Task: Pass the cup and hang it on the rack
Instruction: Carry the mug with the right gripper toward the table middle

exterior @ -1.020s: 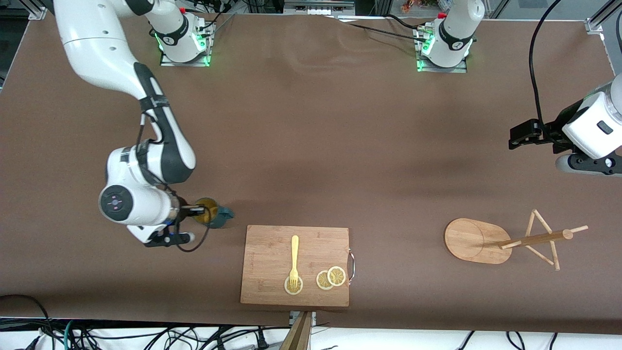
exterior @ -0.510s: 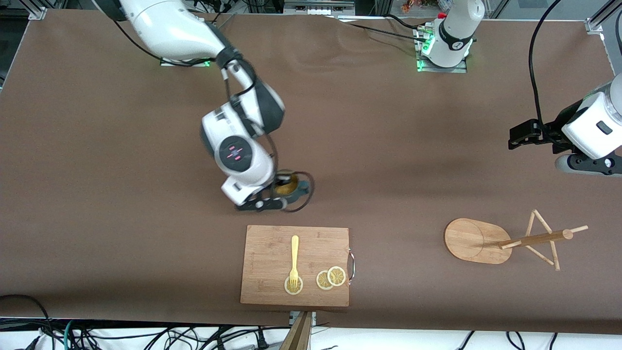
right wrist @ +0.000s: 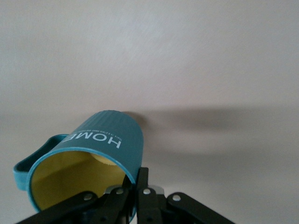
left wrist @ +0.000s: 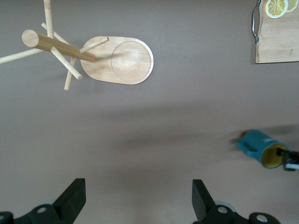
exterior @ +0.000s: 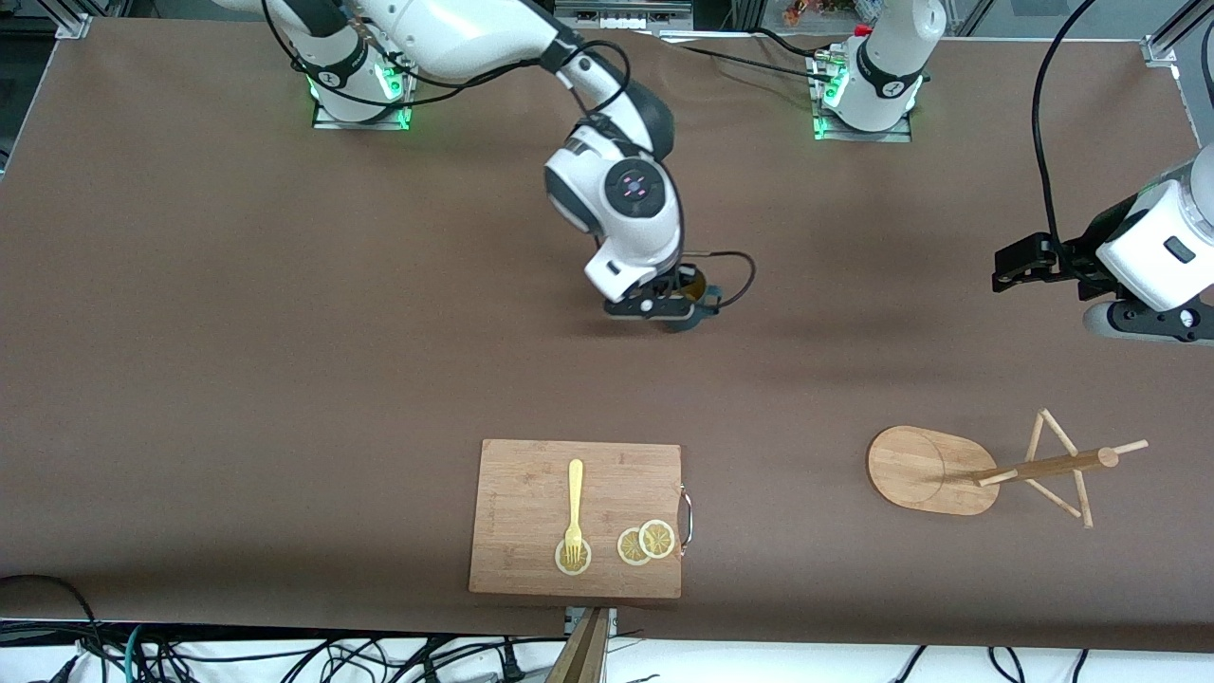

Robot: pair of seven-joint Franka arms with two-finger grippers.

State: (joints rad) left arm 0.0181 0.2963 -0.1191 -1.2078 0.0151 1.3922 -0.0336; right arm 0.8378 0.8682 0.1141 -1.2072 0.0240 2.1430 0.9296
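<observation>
Though airborne over bare table, cup (right wrist: 88, 158) rim between right jaws.

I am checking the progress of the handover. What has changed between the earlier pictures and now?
The right gripper, shut on the cup by its rim, has carried it from the right arm's end of the table to over the middle, farther from the front camera than the cutting board. The left gripper waits open as before; the rack and the board have not moved.
</observation>
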